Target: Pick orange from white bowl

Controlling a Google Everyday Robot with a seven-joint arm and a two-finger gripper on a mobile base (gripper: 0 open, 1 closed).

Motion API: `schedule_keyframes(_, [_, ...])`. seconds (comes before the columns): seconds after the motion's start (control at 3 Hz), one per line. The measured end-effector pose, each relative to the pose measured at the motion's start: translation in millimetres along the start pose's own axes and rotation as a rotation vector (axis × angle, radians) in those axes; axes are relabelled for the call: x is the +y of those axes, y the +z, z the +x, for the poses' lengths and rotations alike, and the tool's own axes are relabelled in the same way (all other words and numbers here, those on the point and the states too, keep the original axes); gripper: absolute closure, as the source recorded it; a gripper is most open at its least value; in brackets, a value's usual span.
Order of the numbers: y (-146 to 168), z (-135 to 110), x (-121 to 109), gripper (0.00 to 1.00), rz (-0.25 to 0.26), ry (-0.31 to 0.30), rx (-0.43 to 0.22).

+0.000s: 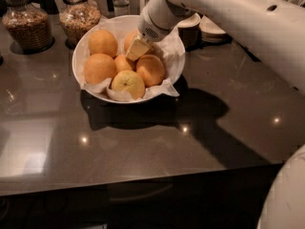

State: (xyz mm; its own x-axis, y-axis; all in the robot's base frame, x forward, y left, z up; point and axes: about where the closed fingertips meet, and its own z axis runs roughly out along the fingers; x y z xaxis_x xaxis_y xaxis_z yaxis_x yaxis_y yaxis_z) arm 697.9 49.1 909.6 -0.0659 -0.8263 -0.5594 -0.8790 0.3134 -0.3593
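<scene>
The white bowl (pixel 77 56) stands at the back middle of the dark counter, lined with crumpled white paper (pixel 167 86). Several oranges lie in it: one at the back left (pixel 102 42), one at the left (pixel 99 68), one at the right (pixel 150 69), and a small one in the middle (pixel 122 62). A paler yellow fruit (pixel 127 82) lies at the front. My gripper (pixel 136 48) reaches down into the bowl from the upper right. Its tip rests among the fruit, against a back orange (pixel 129 38) that it partly hides.
Two glass jars of grain (pixel 27 26) (pixel 79 16) stand behind and left of the bowl, a small bottle (pixel 120 3) behind it. Cups on saucers (pixel 213 28) sit at the back right under my arm. The counter's front edge (pixel 143 178) runs across below.
</scene>
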Motion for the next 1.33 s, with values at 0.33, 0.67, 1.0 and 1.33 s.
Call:
schedule_keyframes(0.33, [-3,-2,-2,0.18,0.0,0.0,0.0])
schedule_keyframes(0.67, [7,12,-4,0.07,0.012,0.017,0.051])
schedule_keyframes(1.0, [6,12,-4,0.13,0.012,0.017,0.051])
schedule_keyframes(1.33, [7,14,-7,0.29,0.016,0.025,0.064])
